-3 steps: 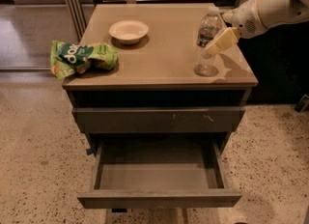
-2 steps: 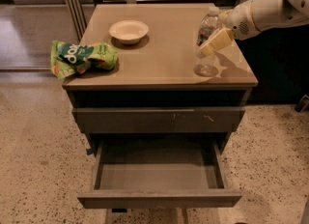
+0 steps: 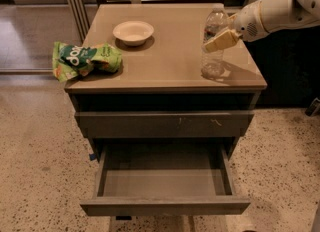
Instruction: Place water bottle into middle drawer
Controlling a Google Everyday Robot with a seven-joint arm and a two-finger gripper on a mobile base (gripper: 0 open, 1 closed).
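Water bottle (image 3: 212, 62), with the gripper (image 3: 217, 42) closing around it at upper right, stands on the cabinet top (image 3: 170, 56); the open middle drawer (image 3: 165, 207) at the bottom of the frame lies empty.

A white bowl (image 3: 133, 31) sits toward the back of the counter (image 3: 170, 63), and a green snack bag (image 3: 86, 59) lies at its left edge. Below, the scratched drawer front (image 3: 160, 124) is closed. The gripper (image 3: 220, 33) hangs over the counter's right side.

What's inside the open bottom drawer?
In the middle drawer only bare grey floor shows; its back hides under the drawer above. The water bottle stands on the tabletop, the gripper at it.
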